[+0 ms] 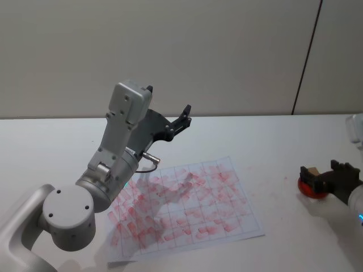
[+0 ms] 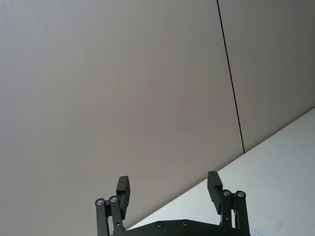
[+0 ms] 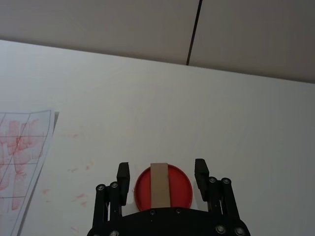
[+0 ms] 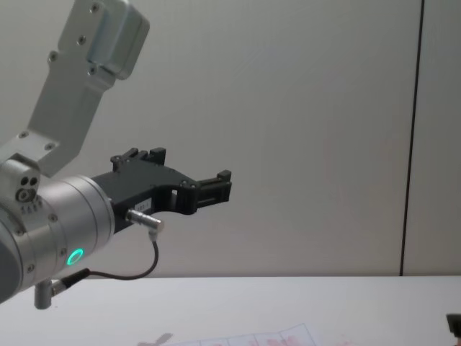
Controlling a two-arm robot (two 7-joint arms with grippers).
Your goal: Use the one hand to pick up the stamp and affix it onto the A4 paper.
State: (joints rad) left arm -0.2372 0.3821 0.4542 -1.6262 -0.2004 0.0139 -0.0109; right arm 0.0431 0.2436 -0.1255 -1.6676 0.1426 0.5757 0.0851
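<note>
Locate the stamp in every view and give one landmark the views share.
Head view: stamp at the far right, on the red ink pad, at the right gripper.
Right wrist view: stamp between the open fingers, on the pad.
Left wrist and chest views: not in them.
Shared landmark: the A4 paper.

The white table (image 1: 272,141) is viewed downward from the head and low from the chest; the pink-stamped white sheet (image 1: 187,207) is shared.

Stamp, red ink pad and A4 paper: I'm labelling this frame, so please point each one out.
stamp (image 3: 159,184), right wrist view, middle of its wooden top.
red ink pad (image 3: 179,187), right wrist view, bare red surface beside the stamp.
A4 paper (image 1: 238,224), head view, near its right edge.
</note>
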